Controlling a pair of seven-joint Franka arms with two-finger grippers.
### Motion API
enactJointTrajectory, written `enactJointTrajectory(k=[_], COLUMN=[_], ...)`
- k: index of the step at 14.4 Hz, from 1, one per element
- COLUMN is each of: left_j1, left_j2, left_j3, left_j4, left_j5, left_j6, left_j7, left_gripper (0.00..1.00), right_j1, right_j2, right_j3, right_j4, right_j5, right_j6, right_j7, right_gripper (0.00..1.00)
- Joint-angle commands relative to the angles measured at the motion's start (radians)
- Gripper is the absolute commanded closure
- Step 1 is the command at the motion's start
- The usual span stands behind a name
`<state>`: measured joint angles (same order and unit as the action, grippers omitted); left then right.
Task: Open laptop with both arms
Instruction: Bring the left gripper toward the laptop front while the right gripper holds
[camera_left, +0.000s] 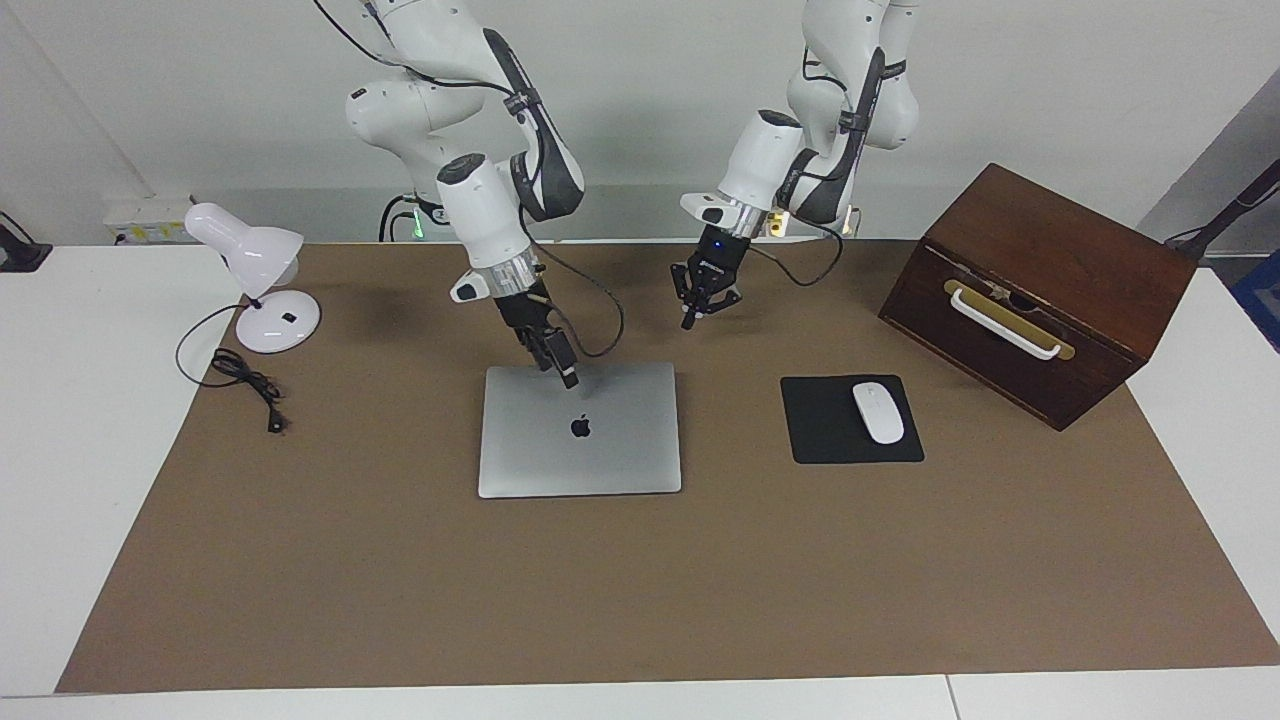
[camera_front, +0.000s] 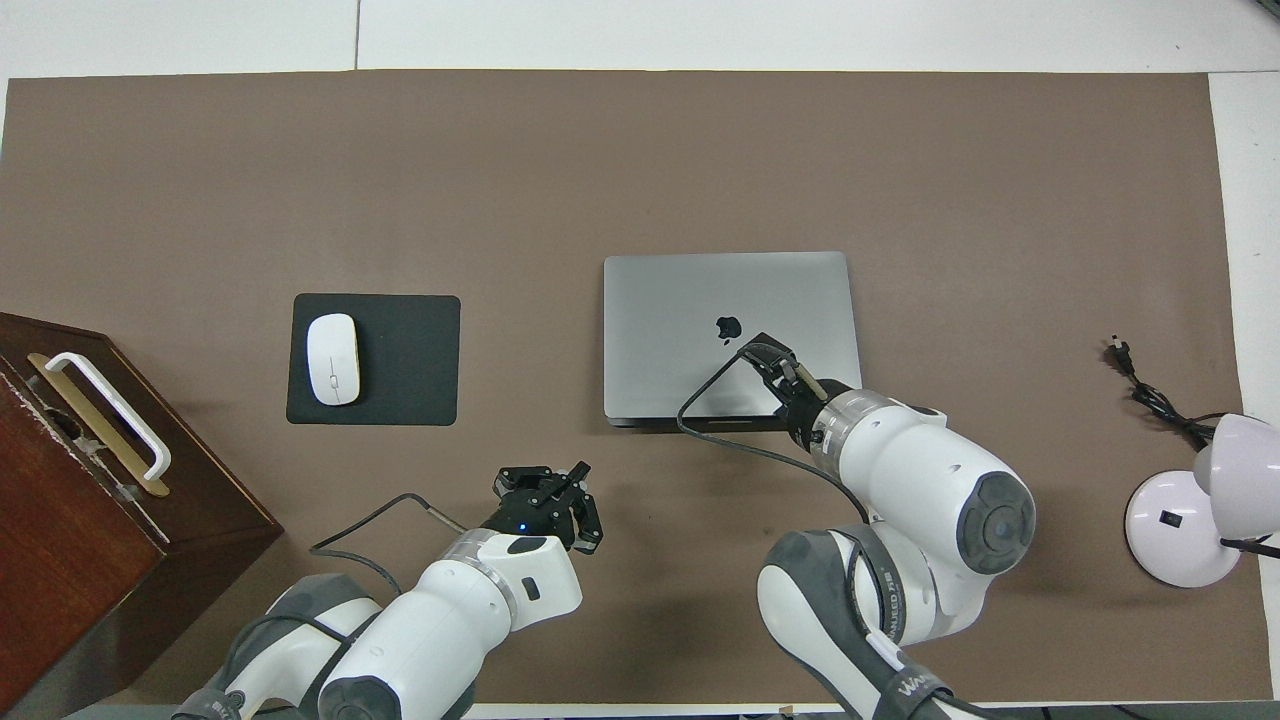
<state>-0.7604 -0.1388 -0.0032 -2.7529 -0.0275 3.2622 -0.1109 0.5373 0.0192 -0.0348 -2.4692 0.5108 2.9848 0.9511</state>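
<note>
The silver-grey laptop lies shut and flat on the brown mat, apple logo up; it also shows in the overhead view. My right gripper is open, tilted down, with its tips on the lid close to the laptop's edge nearer to the robots; in the overhead view the right gripper sits just beside the logo. My left gripper is open and empty, up in the air over bare mat beside the laptop's corner nearest the left arm; the overhead view shows the left gripper too.
A black mousepad with a white mouse lies beside the laptop toward the left arm's end. A dark wooden box stands past it. A white desk lamp and its cord are at the right arm's end.
</note>
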Motion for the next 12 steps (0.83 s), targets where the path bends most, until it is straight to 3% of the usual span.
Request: enactJointTrajectory(k=[1,4,7,12], left_j1=[-0.046,-0.062,-0.086,-0.085], left_j2=[0.051,0.146,0.199,0.267], left_j3=[0.015,0.016,0.017,0.020], left_j4=[-0.018,-0.013,0.027,0.114], left_j5=[-0.011,-0.029,-0.084,-0.084], left_j6=[0.106,0.232,0.243,0.243], left_j7=[-0.056,-0.061,-0.062,-0.061], left_gripper=[1.00,1.00,1.00,1.00], right_j1=[0.036,0.044,0.043,0.007], right_j2=[-0.002,-0.077,-0.142,-0.150], right_j3=[0.001,0.001,0.001,-0.001], right_j4=[0.013,0.013,0.009,-0.011], right_j5=[0.037,0.040,0.041,0.041], right_j6=[-0.004,-0.111,-0.196,-0.205], right_j7=[0.007,0.041,0.051,0.000], right_gripper=[0.00,0.00,0.00,0.00])
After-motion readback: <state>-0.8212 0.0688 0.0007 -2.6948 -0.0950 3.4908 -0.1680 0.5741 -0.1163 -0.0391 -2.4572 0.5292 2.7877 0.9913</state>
